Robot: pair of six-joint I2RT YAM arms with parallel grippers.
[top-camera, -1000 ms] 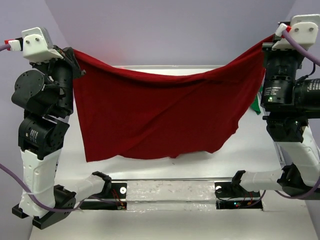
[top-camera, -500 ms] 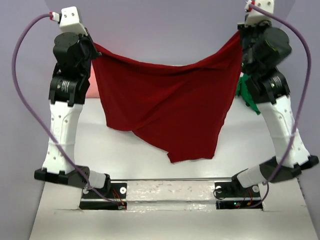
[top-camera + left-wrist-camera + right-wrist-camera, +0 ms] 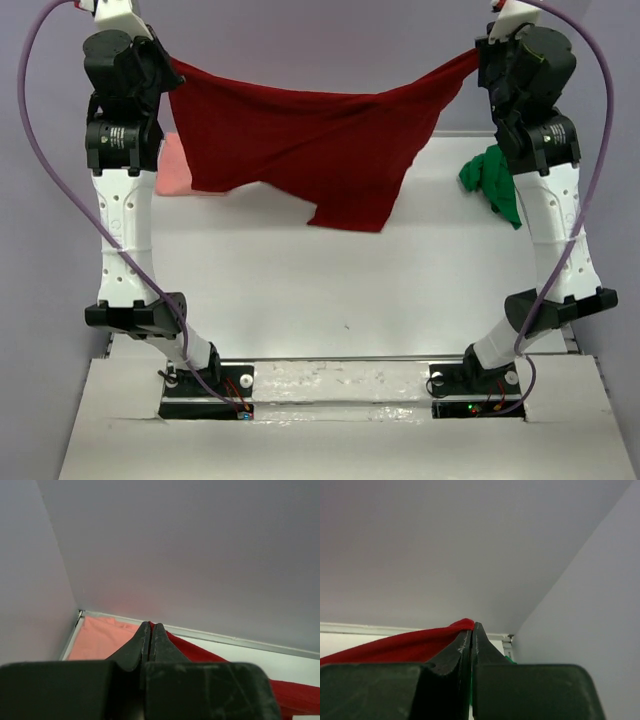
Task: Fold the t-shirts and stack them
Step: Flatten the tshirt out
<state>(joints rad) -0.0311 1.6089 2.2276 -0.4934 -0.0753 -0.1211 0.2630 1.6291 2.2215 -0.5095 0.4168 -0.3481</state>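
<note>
The dark red t-shirt (image 3: 310, 140) hangs in the air, stretched between both grippers above the far half of the table; its lower edge droops toward the middle. My left gripper (image 3: 172, 66) is shut on its left top corner, seen in the left wrist view (image 3: 151, 626) with red cloth (image 3: 200, 652) beside the jaws. My right gripper (image 3: 474, 58) is shut on the right top corner (image 3: 470, 625). The pale salmon pink t-shirt (image 3: 174, 168) lies flat at the far left (image 3: 102, 637). The bright green t-shirt (image 3: 492, 182) lies crumpled at the far right.
Both arms stand tall and reach toward the back wall. The white table (image 3: 330, 290) has a metal rim at the far edge (image 3: 260, 642). Side walls close in left and right. The arm bases and rail (image 3: 340, 385) sit at the near edge.
Both arms have swung down and toward the back wall, carrying the red t-shirt farther away and lower. More of the pink and green t-shirts has come into view.
</note>
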